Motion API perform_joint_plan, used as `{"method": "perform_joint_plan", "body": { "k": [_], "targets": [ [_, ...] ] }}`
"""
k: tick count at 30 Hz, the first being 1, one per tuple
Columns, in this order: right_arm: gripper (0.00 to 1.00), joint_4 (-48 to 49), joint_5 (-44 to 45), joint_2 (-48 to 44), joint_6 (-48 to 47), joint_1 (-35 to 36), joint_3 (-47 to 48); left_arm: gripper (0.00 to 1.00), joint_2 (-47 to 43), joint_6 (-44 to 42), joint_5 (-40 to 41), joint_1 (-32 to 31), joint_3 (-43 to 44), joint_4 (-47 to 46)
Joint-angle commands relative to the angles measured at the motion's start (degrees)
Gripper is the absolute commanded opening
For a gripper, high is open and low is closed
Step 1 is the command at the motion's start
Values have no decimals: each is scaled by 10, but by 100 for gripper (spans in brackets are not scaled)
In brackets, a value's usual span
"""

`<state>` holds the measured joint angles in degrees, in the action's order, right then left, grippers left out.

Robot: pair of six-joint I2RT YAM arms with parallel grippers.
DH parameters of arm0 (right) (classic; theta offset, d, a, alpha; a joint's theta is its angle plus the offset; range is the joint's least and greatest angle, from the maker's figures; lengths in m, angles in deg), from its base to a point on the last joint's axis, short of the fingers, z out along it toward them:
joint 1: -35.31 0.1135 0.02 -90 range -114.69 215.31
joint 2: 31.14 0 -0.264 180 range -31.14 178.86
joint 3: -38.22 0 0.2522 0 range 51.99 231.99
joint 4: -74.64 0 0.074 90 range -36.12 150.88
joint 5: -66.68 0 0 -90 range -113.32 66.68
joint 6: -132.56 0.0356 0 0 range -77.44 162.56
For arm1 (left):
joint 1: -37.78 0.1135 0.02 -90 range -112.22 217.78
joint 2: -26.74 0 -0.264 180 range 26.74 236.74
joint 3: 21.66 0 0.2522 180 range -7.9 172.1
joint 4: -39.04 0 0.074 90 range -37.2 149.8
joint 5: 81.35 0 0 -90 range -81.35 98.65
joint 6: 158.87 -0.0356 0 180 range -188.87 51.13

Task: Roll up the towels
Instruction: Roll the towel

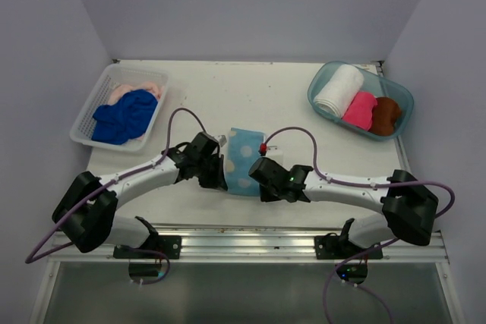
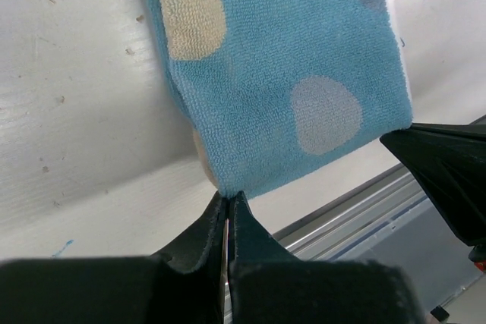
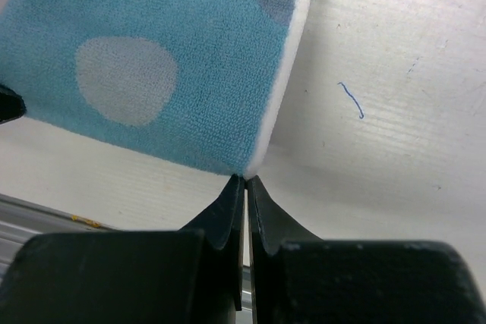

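A light blue towel (image 1: 241,158) with pale dots lies folded, its near edge raised, at the table's middle. My left gripper (image 1: 220,180) is shut on its near left corner; in the left wrist view the fingertips (image 2: 228,196) pinch the cloth's (image 2: 281,73) tip. The near right corner is held by my right gripper (image 1: 260,188), shut on it, and its jaws (image 3: 245,179) meet at the towel's (image 3: 167,58) white-edged corner. A royal blue towel (image 1: 125,115) and a peach towel (image 1: 137,90) lie loose in the basket. Rolled white (image 1: 339,90), pink (image 1: 360,110) and brown (image 1: 386,115) towels sit in the tub.
The white lattice basket (image 1: 85,123) stands at the back left. At the back right is the clear teal tub (image 1: 319,85). A metal rail (image 1: 243,237) runs along the table's near edge, just in front of both grippers.
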<state>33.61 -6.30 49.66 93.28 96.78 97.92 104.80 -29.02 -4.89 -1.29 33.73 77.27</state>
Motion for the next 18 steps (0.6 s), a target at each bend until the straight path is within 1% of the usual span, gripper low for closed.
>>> {"method": "perform_joint_plan", "body": {
  "k": [1, 8, 14, 18],
  "targets": [
    [0, -31, 49, -20, -4, 0, 30, 0, -4, -2, -7, 11, 42, 22],
    [0, -41, 78, -3, -18, -4, 69, 0, 24, 2, -13, 19, 80, 34],
    [0, -32, 76, 23, -50, -34, 88, 0, 48, -7, -7, 30, 109, 36],
    [0, -22, 68, 47, -71, -58, 102, 0, 67, -7, -2, 35, 108, 23]
  ]
}}
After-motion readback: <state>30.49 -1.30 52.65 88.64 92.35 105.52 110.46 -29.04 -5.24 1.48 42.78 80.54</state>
